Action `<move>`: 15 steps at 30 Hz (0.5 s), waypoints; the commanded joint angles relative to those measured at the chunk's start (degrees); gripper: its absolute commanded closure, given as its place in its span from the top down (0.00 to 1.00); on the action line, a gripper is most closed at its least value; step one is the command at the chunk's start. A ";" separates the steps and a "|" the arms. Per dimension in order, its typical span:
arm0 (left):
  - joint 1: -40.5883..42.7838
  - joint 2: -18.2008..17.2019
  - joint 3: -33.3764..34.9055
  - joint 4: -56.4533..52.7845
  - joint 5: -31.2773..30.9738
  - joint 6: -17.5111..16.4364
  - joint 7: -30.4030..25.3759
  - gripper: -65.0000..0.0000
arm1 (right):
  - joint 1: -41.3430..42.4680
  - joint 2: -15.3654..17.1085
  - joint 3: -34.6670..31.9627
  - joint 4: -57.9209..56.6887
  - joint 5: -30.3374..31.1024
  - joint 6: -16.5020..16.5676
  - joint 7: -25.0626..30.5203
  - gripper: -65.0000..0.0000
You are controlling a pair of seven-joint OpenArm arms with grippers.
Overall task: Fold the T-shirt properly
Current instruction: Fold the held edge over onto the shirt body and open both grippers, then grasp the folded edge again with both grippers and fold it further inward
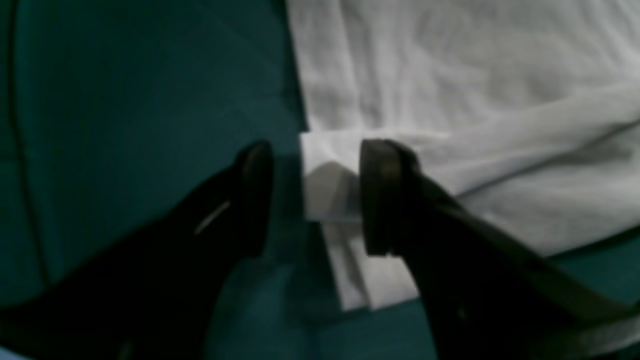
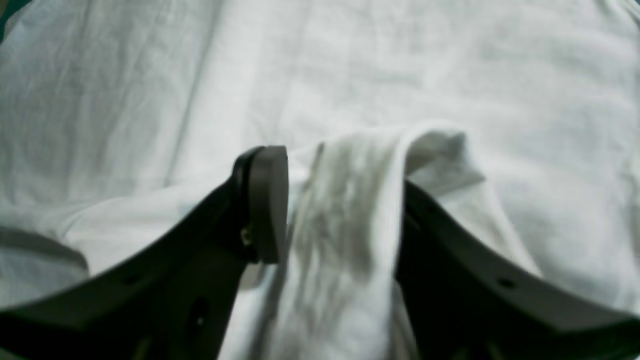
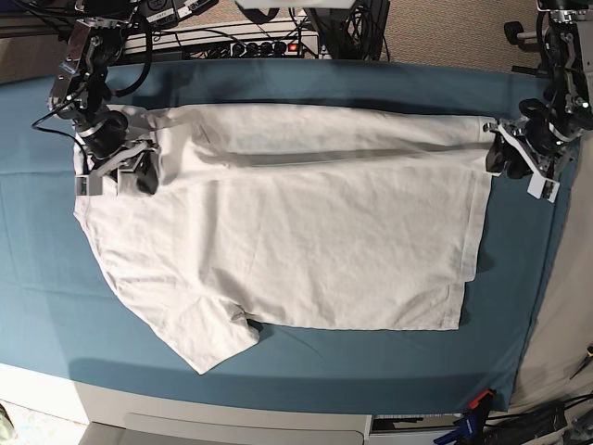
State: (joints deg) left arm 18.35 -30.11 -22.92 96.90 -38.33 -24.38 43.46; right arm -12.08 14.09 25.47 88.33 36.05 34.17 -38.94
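The white T-shirt (image 3: 306, 241) lies spread on the teal cloth (image 3: 278, 85), its far edge folded over in a long band. My left gripper (image 3: 510, 158) is at the shirt's right-hand far corner. In the left wrist view it (image 1: 317, 197) is open, with the folded hem corner (image 1: 330, 180) between its fingers, touching only the right finger (image 1: 380, 195). My right gripper (image 3: 125, 167) is over the shirt's left-hand far end. In the right wrist view it (image 2: 345, 205) is open, with a raised fold of shirt (image 2: 345, 235) between its fingers, draped over the right one.
Cables and equipment (image 3: 232, 37) line the far table edge. A sleeve (image 3: 218, 343) sticks out at the near left. The pale table front (image 3: 232, 413) runs along the bottom. Tools (image 3: 473, 417) sit at the near right corner.
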 commanded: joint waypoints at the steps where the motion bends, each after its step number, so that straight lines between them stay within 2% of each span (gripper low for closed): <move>1: -0.24 -1.46 -0.61 0.83 0.02 -0.02 -0.83 0.45 | 0.48 0.96 1.90 1.07 1.05 0.07 1.57 0.36; 3: -0.24 -1.64 -0.98 0.83 0.33 0.24 0.55 0.45 | 0.46 0.79 5.64 2.23 1.25 0.04 0.17 0.36; 6: 0.09 -2.29 -2.16 0.87 0.13 0.61 1.55 0.45 | 0.22 0.68 12.92 4.81 5.97 -0.02 -4.83 0.37; 8: 0.46 -2.75 -3.32 0.90 -0.24 0.61 1.77 0.45 | -0.94 0.68 17.79 6.54 8.33 -0.35 -6.67 0.43; 11: 1.38 -3.52 -5.95 0.94 -1.73 0.35 2.01 0.45 | -4.26 0.66 23.78 7.67 11.80 -1.99 -8.26 0.49; 15: 2.16 -3.56 -10.91 1.14 -5.11 -1.20 2.67 0.45 | -10.29 -0.74 28.37 7.65 15.50 -4.07 -9.64 0.50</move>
State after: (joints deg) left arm 20.71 -32.38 -33.28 96.99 -43.00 -25.47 46.92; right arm -22.57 12.49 53.63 95.00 50.43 29.45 -49.71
